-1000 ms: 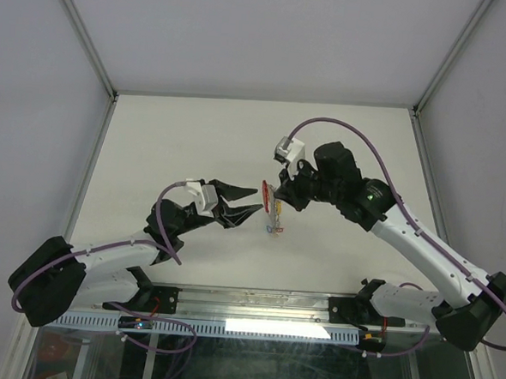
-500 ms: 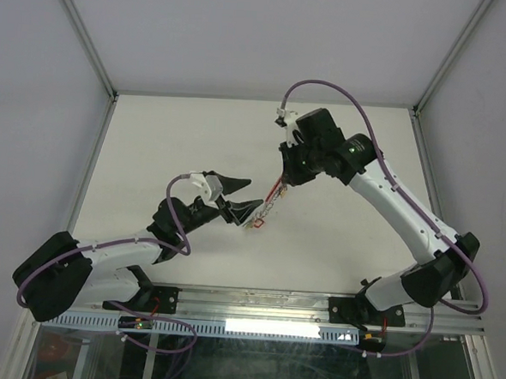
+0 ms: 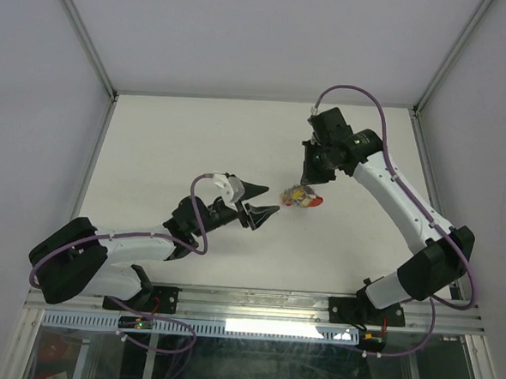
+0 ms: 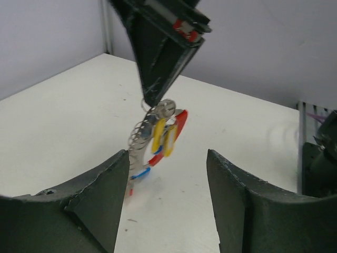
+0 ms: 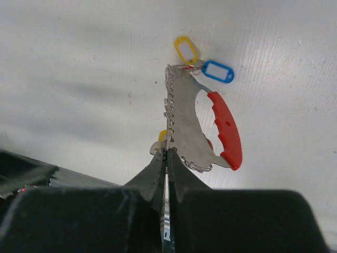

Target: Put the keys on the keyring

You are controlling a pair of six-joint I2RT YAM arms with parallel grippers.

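Keyring (image 5: 227, 132) loc? asks op 1.
Op 2: held up over table (image 3: 169, 150), right gripper (image 5: 167, 154) clamped tight on its grey edge, prob. so keys (image 4: 159, 138) dangle free.
Op 1: left gripper (image 3: 272, 202)?
Op 2: gaping wide, empty, just beside the bunch, facing it. Ring's a scalloped red arc w/ a toothed silvery bar. Tags look like glossy plastic, yellow and blue.

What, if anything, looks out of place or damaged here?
Nothing looks spilled or damaged. Only the keyring hangs askew, pinched at one thin edge by the shut right fingers; the left fingers stand open.
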